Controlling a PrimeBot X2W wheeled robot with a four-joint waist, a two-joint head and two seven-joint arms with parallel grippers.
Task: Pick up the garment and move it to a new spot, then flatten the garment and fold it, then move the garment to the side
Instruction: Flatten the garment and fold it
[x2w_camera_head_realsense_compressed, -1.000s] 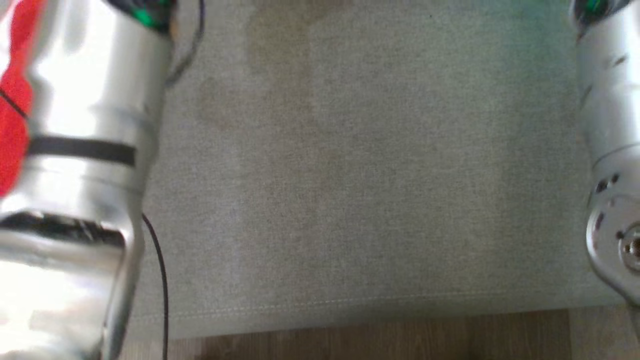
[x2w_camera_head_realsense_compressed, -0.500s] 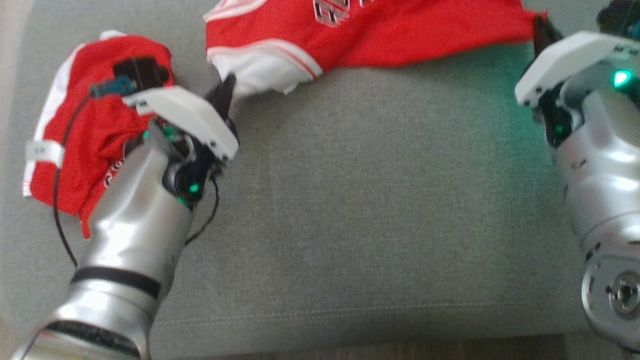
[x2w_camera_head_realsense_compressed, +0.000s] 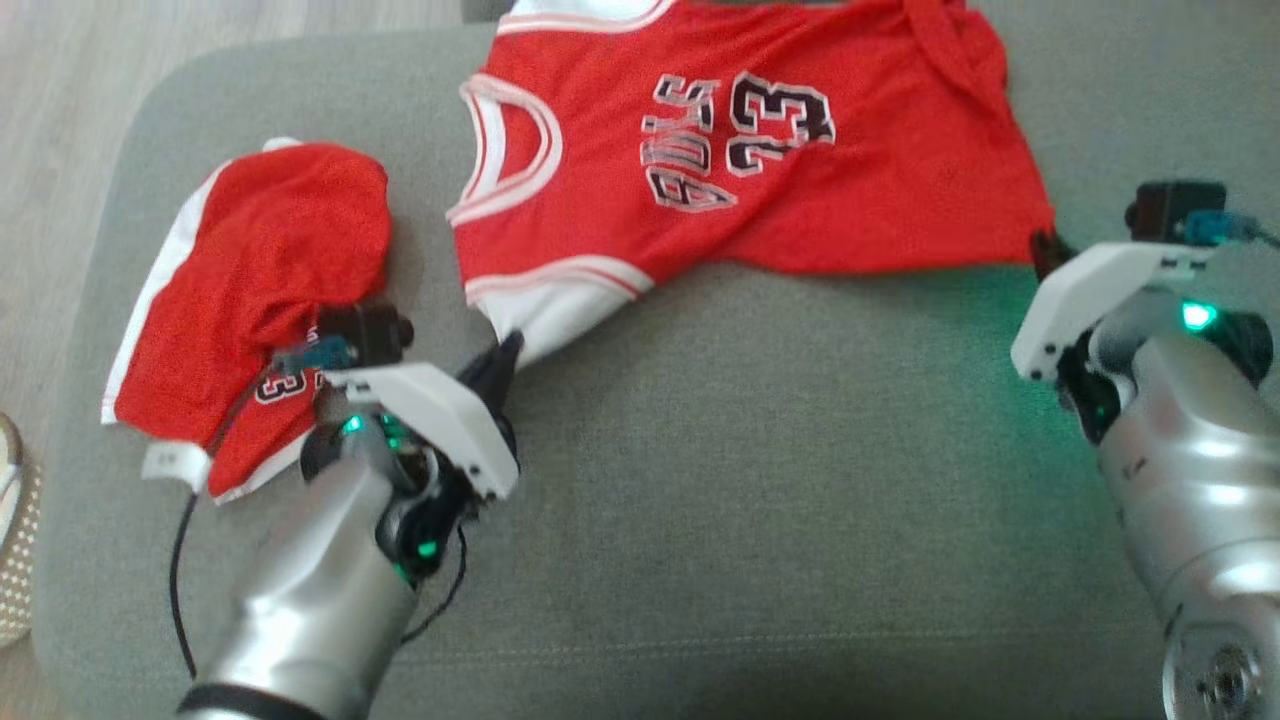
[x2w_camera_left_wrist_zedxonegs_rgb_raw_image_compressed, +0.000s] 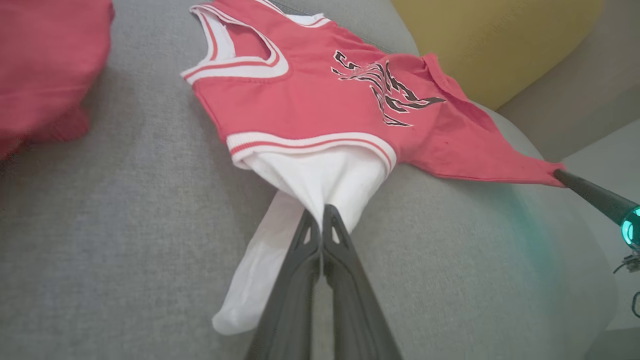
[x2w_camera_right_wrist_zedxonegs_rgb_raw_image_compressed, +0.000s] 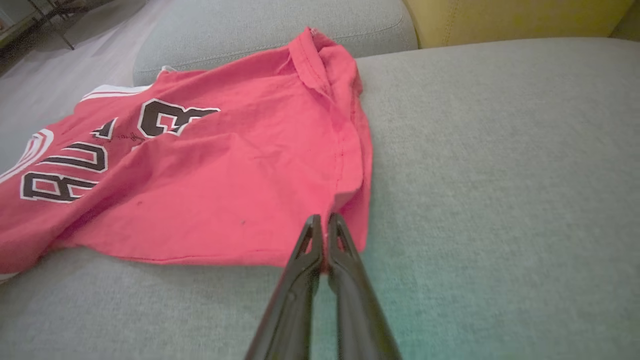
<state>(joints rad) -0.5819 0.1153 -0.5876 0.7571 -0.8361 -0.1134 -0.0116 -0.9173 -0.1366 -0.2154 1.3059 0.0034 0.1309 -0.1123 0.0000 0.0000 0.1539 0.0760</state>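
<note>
Upholstery of grey woven fabric (x2w_camera_head_realsense_compressed: 760, 500) bears a red white-sleeved basketball jersey (x2w_camera_head_realsense_compressed: 760, 150) spread across its far part, with a crumpled red white-trimmed garment (x2w_camera_head_realsense_compressed: 260, 270) apart at its left. The left gripper (x2w_camera_left_wrist_zedxonegs_rgb_raw_image_compressed: 321, 215) is clamped on the jersey's white sleeve, the right gripper (x2w_camera_right_wrist_zedxonegs_rgb_raw_image_compressed: 323, 222) on its hem corner.

Home living room: grey fabric sofa (x2w_camera_head_realsense_compressed: 750, 500), yellow cushion (x2w_camera_left_wrist_zedxonegs_rgb_raw_image_compressed: 500, 40) behind (pale wood floor (x2w_camera_head_realsense_compressed: 60, 120) alongside)
</note>
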